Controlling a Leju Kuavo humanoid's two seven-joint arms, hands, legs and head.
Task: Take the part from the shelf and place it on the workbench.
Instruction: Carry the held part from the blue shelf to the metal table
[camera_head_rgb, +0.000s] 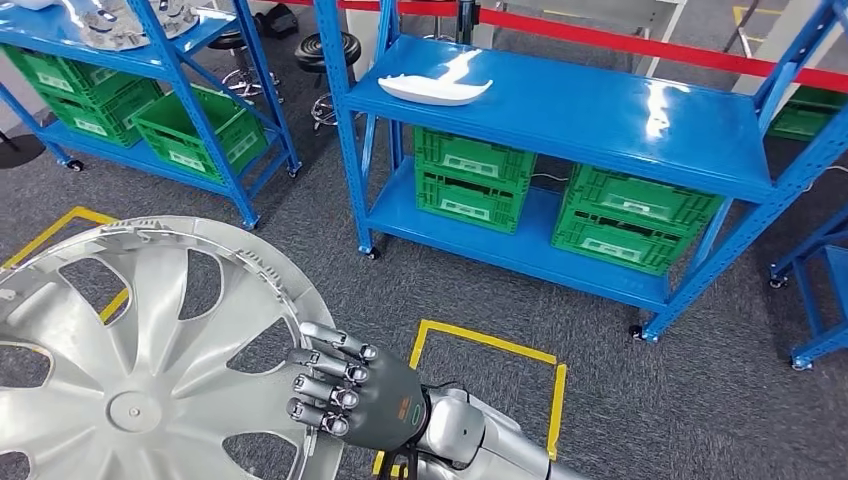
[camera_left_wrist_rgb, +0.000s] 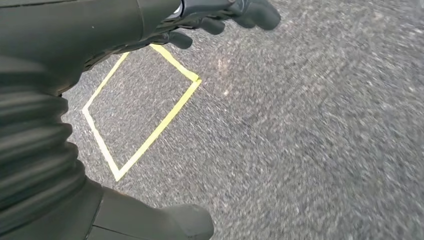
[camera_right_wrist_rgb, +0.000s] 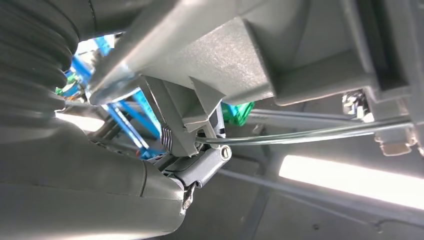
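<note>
The big silver wheel cover (camera_head_rgb: 130, 370) is off the shelf and in the robot's grasp. The right hand (camera_head_rgb: 350, 392) has its dark fingers (camera_head_rgb: 335, 372) curled over the rim of the cover, on the side nearest the arm. In the right wrist view, the grey ribs on the back of the cover sit right up against that hand, so the hold looks firm to me.

The left hand (camera_left_wrist_rgb: 125, 30) hangs low over the grey carpet floor (camera_left_wrist_rgb: 310, 130). Its fingers (camera_left_wrist_rgb: 250, 12) reach out over the floor with nothing in them, loose and a little bent. It is not helping to carry the cover.

So I think the first part of the job is done: the part has been picked up. The second part is not done. I cannot see a tabletop anywhere, so the robot will have to turn or walk to find one before it can set the cover down.

In front of the robot stands a blue shelf (camera_head_rgb: 600, 110) with a white part (camera_head_rgb: 435, 88) lying on top and green crates (camera_head_rgb: 470, 180) below. Another blue shelf (camera_head_rgb: 200, 90) stands off to the left side, with more silver parts (camera_head_rgb: 125, 20) on it. Yellow tape (camera_head_rgb: 500, 345) marks a box on the floor near the robot's arm.
</note>
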